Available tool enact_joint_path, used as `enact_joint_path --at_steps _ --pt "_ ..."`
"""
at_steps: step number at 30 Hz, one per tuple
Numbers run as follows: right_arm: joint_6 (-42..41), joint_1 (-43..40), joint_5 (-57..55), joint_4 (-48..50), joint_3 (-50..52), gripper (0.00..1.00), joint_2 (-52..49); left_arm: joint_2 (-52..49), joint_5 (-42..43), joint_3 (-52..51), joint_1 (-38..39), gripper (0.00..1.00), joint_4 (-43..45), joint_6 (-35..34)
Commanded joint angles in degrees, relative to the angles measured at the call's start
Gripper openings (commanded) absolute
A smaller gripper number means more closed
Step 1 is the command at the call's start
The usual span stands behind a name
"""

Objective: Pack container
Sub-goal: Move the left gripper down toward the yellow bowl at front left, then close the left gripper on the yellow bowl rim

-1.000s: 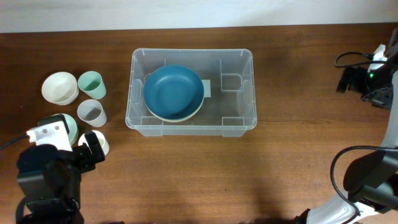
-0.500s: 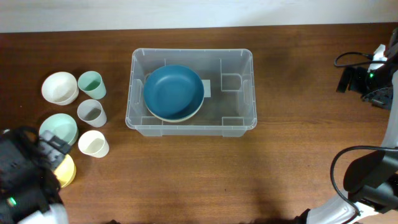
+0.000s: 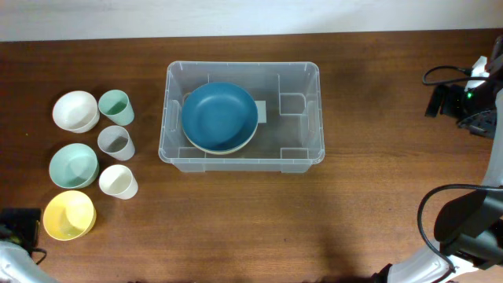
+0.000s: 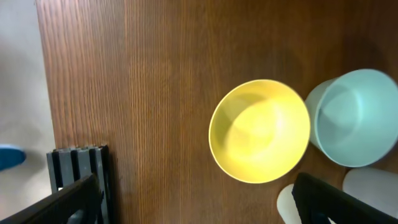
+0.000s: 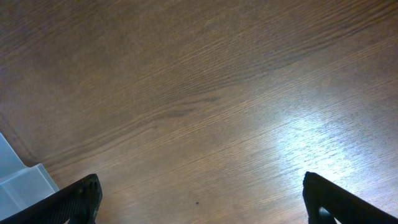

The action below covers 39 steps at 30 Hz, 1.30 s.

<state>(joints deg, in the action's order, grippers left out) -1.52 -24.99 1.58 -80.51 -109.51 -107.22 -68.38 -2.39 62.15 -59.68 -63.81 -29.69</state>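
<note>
Back from over the bowls, my left arm point(image 3: 17, 226) now sits at the near left corner of the table point(image 3: 369, 204), and the yellow bowl point(image 3: 69, 215) and teal bowl point(image 3: 74, 165) it covered a second ago lie in plain sight. My left pincer point(image 4: 196, 190) is spread wide and holds nothing; it hangs over bare wood by the table's edge, with the yellow bowl just ahead of it and touching the teal bowl in the wrist view. The container point(image 3: 302, 118) stands in the middle of the table, nearer the far edge. In its left half lies a blue bowl point(image 3: 219, 115) nested in a pale bowl point(image 3: 228, 148), of which only the rim shows. The white label point(image 3: 262, 112) on the base peeks out just right of them. Along the left edge, apart from the container, stand a white bowl point(image 3: 75, 110), green cup point(image 3: 115, 106), grey cup point(image 3: 115, 142) and white cup point(image 3: 118, 181), all upright and close together. My right pincer point(image 5: 202, 202) is spread wide too, gripping nothing, over bare wood toward the right edge, with one corner of the container at the lower left of its wrist view.
</note>
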Motion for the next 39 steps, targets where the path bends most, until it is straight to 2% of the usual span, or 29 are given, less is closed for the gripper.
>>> enact_joint_path --at_steps 1,12,17,20,30,32,39 --pt "-0.44 -0.15 0.13 0.04 0.24 0.99 -0.20 -4.85 1.16 0.61 -0.39 1.00 0.33 -0.94" --pt "-0.44 -0.15 0.13 0.04 0.24 0.99 -0.20 -20.44 1.64 0.61 -0.39 0.99 2.29 -0.92" --pt "-0.44 -0.15 0.11 0.04 0.24 0.99 -0.20 -25.90 5.11 0.61 -0.37 0.99 4.55 -0.87" --pt "-0.44 -0.15 0.13 0.04 0.24 0.99 -0.20 -28.09 5.14 0.61 -0.33 0.95 6.56 0.00" --pt "-0.44 -0.15 0.13 0.04 0.24 0.99 -0.20 -28.70 5.01 -0.13 0.24 0.93 10.23 0.02" --pt "-0.44 -0.15 0.13 0.04 0.24 0.99 -0.20 -28.70 5.01 -1.07 0.90 0.90 11.58 1.05" --pt "-0.44 -0.15 0.13 0.04 0.24 0.99 -0.20 -28.70 4.98 -4.96 5.07 0.89 15.43 1.05"
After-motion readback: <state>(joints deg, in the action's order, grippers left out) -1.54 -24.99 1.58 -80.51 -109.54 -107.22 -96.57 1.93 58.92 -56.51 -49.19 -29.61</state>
